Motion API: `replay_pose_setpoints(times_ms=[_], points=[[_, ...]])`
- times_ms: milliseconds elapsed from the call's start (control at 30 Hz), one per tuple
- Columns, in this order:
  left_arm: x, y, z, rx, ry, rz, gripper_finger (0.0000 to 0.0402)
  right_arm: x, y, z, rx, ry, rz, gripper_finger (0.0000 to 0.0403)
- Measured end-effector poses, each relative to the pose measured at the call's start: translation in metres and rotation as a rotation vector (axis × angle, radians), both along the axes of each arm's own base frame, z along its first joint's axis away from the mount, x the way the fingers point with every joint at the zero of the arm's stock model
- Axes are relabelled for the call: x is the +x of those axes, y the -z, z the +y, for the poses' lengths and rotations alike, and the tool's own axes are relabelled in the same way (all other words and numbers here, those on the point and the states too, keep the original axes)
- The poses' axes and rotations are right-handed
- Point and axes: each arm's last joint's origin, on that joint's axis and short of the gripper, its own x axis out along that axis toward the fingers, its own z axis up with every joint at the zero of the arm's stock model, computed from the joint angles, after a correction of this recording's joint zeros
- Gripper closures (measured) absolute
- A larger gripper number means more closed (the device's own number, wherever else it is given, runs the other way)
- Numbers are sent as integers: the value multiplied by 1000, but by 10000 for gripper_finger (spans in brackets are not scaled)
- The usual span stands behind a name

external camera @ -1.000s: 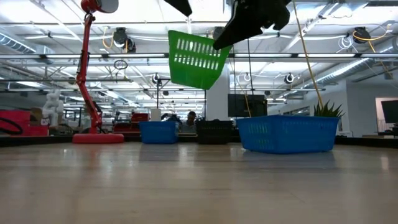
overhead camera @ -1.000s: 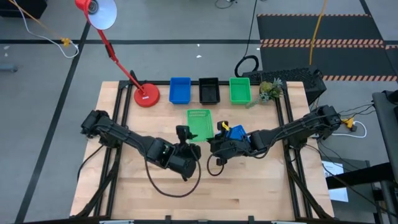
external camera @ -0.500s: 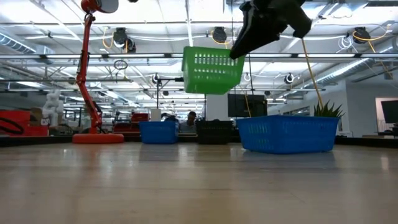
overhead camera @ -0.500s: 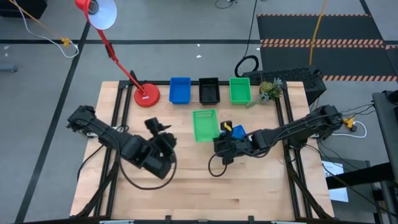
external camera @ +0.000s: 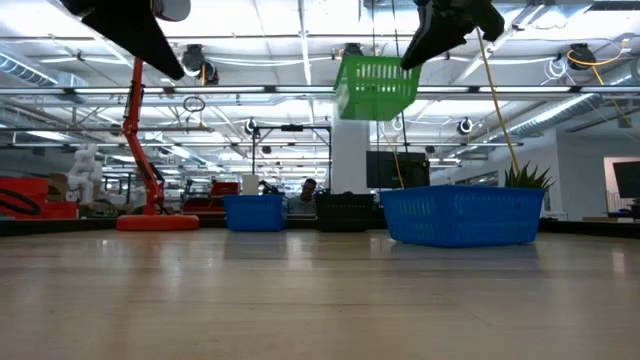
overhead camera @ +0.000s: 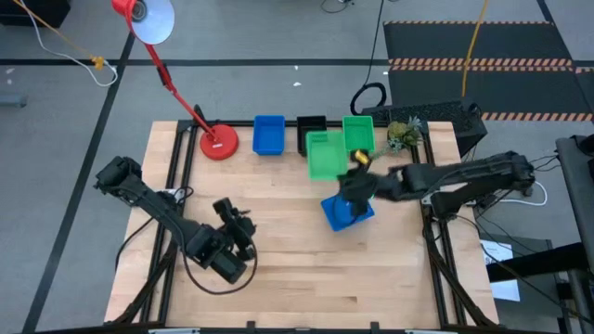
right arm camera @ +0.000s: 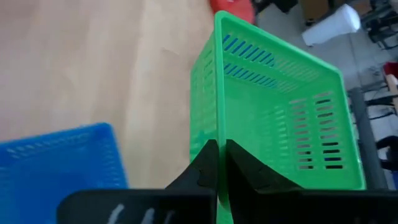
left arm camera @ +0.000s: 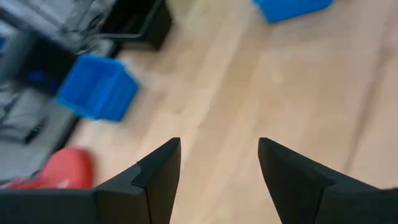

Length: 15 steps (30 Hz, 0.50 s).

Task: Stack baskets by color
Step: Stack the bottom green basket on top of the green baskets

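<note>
The green basket [overhead camera: 323, 154] hangs in the air, well above the tabletop [overhead camera: 278, 269], clamped by one wall in the right pincer [overhead camera: 354, 163]. Seen from above it lies just short of the back row, overlapping the black basket [overhead camera: 310, 124] and beside the green basket at the row's end [overhead camera: 358, 130], its long axis running toward that row. The matching green one lies just beyond and to the right of the carried basket, so the right arm looks far nearer. A loose blue basket [overhead camera: 345, 211] sits on the tabletop under that arm; another blue basket [overhead camera: 268, 134] stands in the row. The left pincer [left arm camera: 217, 168], fingers apart and empty, hovers near the front left
</note>
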Motion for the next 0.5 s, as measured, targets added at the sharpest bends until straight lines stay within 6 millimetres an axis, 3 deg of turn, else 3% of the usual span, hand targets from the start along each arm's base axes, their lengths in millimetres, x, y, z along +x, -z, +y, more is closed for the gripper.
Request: replay_pose_setpoints(times_ms=[267, 500], points=[[16, 36, -14, -47, 189, -154, 188, -36, -34, -45, -31, -5, -78, 399], [24, 46, -13, -31, 271, -208, 188, -66, -52, -77, -87, 59, -126, 399]])
